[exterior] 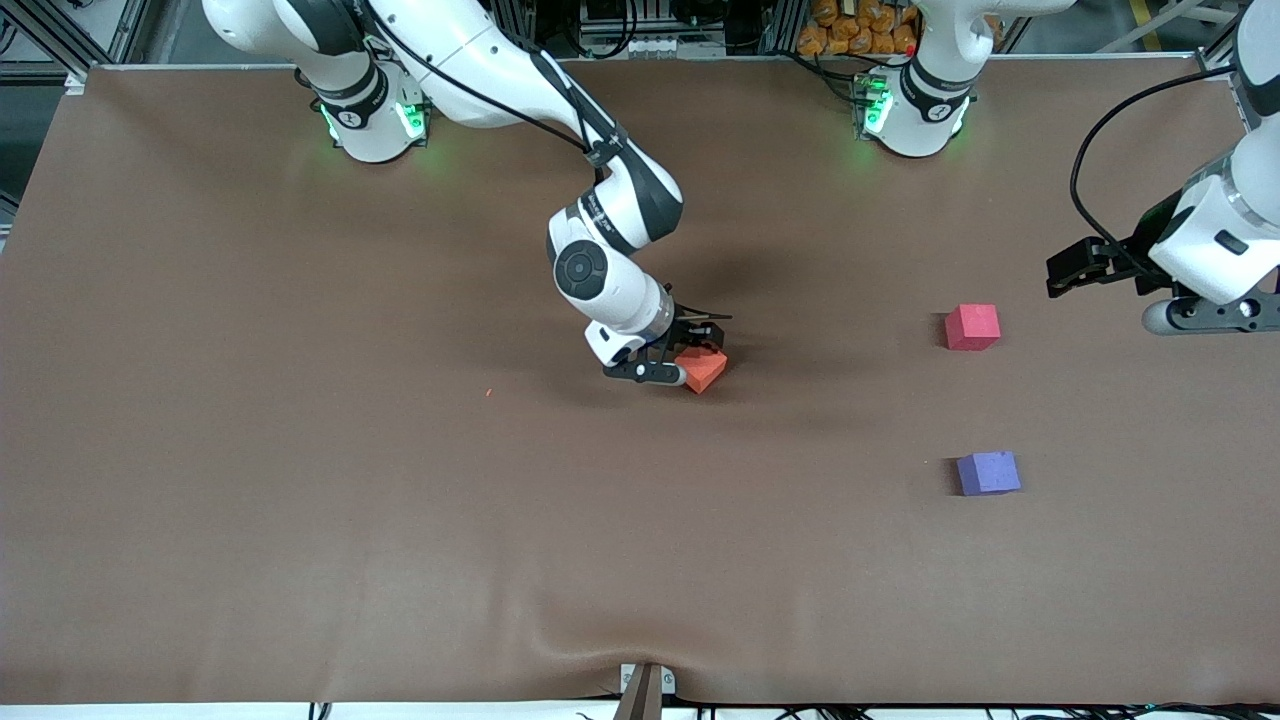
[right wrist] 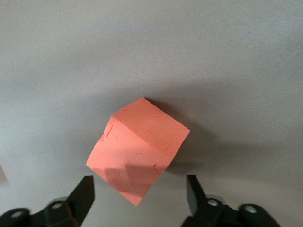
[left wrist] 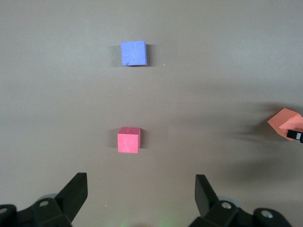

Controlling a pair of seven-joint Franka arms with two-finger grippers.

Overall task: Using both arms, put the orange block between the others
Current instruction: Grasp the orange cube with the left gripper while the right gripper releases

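Observation:
The orange block (exterior: 703, 368) (right wrist: 142, 146) lies tilted on the brown table near its middle, one corner pointing up between the fingers of my right gripper (exterior: 688, 348) (right wrist: 139, 189). That gripper is open and low over the block, and neither finger touches it. The pinkish-red cube (exterior: 972, 326) (left wrist: 129, 140) and the purple cube (exterior: 988, 473) (left wrist: 133, 52) sit toward the left arm's end, the purple one nearer the front camera. My left gripper (exterior: 1110, 295) (left wrist: 140, 189) hangs open and empty beside the pinkish-red cube. In the left wrist view the orange block (left wrist: 283, 122) shows at the edge.
A small orange crumb (exterior: 488, 392) lies on the cloth toward the right arm's end. A clamp (exterior: 645, 690) sits at the table's front edge, where the cloth wrinkles. Bare cloth lies between the two cubes.

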